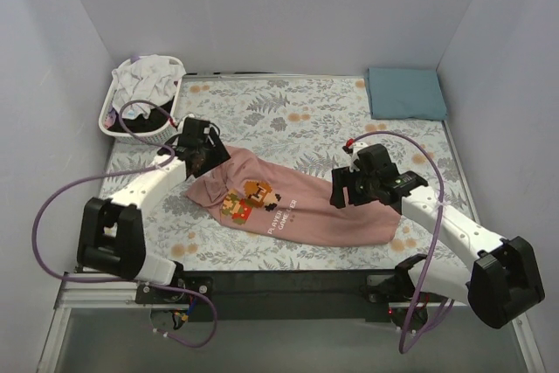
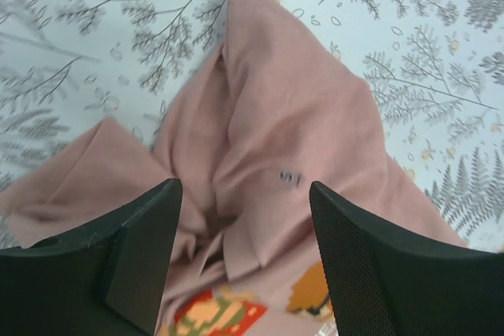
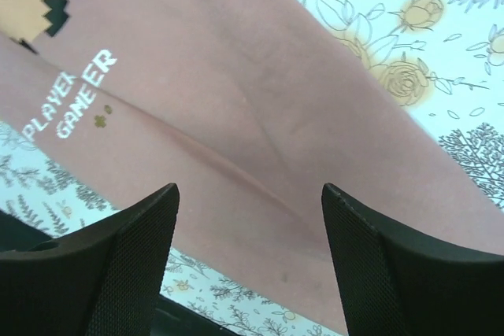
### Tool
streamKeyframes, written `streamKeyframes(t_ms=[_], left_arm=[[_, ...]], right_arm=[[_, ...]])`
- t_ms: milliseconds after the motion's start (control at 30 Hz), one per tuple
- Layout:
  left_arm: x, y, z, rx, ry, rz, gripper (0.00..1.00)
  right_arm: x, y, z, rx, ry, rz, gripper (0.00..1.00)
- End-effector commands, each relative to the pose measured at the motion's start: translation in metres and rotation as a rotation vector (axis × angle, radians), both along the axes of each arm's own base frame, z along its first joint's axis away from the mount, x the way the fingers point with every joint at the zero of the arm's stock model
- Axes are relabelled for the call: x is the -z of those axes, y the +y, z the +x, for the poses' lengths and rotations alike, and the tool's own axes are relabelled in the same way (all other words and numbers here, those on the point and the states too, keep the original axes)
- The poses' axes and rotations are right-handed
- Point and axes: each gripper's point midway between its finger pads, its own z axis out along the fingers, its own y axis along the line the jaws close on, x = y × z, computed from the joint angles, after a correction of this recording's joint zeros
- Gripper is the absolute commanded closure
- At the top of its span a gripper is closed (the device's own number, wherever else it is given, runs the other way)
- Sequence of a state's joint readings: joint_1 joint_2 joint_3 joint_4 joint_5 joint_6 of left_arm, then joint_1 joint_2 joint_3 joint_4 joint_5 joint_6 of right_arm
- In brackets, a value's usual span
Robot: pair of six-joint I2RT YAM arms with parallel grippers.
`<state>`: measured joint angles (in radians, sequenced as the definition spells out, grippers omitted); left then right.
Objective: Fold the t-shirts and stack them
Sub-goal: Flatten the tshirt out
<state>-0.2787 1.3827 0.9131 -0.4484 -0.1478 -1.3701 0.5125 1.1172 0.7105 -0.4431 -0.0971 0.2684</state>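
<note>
Both the left pincer (image 2: pixel 242 194) and the right pincer (image 3: pixel 248 190) hang open, holding nothing, over the crumpled pink t-shirt (image 1: pixel 297 207) on the worktop (image 1: pixel 288 102), so the flattening step seems unfinished, and each next needs to pinch an edge and pull.

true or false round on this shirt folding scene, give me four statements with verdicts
1. The pink t-shirt lies print side up on the floral cloth. True.
2. The teal-blue t-shirt sits in the white basket. False: it lies folded at the cloth's far right corner; the basket stands far left.
3. The right fingers are shut on the pink t-shirt. False: they stand open above it.
4. The left fingers stand open over the pink t-shirt's bunched end. True.
</note>
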Motion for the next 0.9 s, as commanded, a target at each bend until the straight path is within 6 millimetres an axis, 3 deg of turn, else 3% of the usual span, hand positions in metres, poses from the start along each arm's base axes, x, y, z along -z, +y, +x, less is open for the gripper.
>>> streamKeyframes(t_ms=[0, 167, 300, 400, 500, 600, 700, 733, 767, 867], left_arm=[[0.001, -0.007, 0.036, 0.051, -0.036, 0.010, 0.35], [0.033, -0.012, 0.063, 0.102, 0.036, 0.063, 0.32], [0.051, -0.009, 0.066, 0.113, 0.071, 0.100, 0.33], [0.062, -0.007, 0.063, 0.122, 0.092, 0.109, 0.36], [0.071, -0.006, 0.059, 0.129, 0.104, 0.116, 0.42], [0.075, -0.005, 0.057, 0.135, 0.106, 0.126, 0.60], [0.068, -0.002, 0.063, 0.130, 0.085, 0.143, 0.84], [0.059, -0.002, 0.066, 0.129, 0.062, 0.148, 0.92], [0.051, 0.000, 0.071, 0.123, 0.044, 0.153, 1.00], [0.004, 0.010, 0.094, 0.077, -0.042, 0.190, 1.00]], right_arm=[[0.006, -0.013, 0.012, 0.039, -0.014, -0.088, 0.19], [0.018, -0.045, 0.032, 0.160, -0.004, -0.178, 0.11], [0.028, -0.041, 0.046, 0.103, 0.014, -0.165, 0.12], [0.037, -0.027, 0.051, 0.027, 0.022, -0.121, 0.14], [0.048, -0.023, 0.055, -0.002, 0.047, -0.124, 0.17], [0.058, -0.023, 0.057, -0.012, 0.066, -0.140, 0.24], [0.061, -0.025, 0.062, -0.018, 0.062, -0.159, 0.53], [0.060, -0.027, 0.066, -0.008, 0.053, -0.176, 0.84], [0.057, -0.029, 0.070, 0.002, 0.041, -0.187, 0.98], [0.017, -0.039, 0.098, 0.056, -0.078, -0.248, 0.99]])
